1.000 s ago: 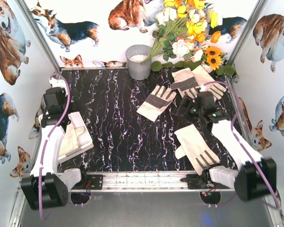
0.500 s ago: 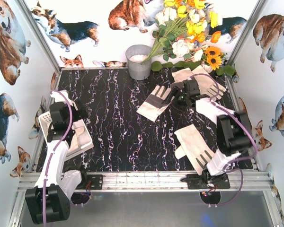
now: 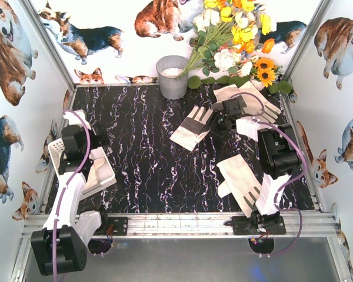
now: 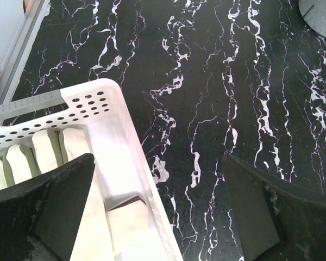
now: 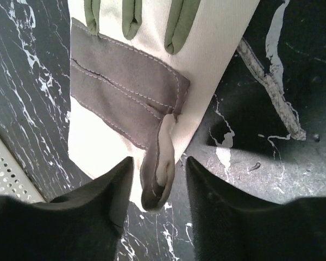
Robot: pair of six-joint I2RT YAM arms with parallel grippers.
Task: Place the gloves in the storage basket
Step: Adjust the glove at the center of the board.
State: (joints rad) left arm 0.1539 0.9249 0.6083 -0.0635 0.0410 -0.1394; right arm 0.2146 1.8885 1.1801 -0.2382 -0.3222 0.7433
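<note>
Task status: partly complete, in my judgement. The storage basket point(image 3: 56, 147) sits at the left edge of the table, and the left wrist view shows cream glove fingers point(image 4: 49, 149) lying inside it against the perforated wall; I cannot count how many gloves it holds. Outstanding items on the black marble table point(image 3: 135, 153): one glove at centre-back point(image 3: 191, 128), two overlapping gloves point(image 3: 250, 101) by the flowers point(image 3: 235, 41), and one glove near the front right point(image 3: 241, 182), all well apart from the basket. The right gripper point(image 5: 158, 198) is down at the table beside the centre-back glove. Its jaws stand at a narrow opening and straddle a folded grey thumb point(image 5: 158, 163) of a glove with a grey palm band. The fingers point(image 5: 98, 212) are close on either side, and I cannot tell whether they press the fabric. I read this as the pre-grasp step; nothing is lifted. The left gripper point(image 4: 157, 215) hangs over the basket's far right corner with its jaws spread wide, holding nothing.
</note>
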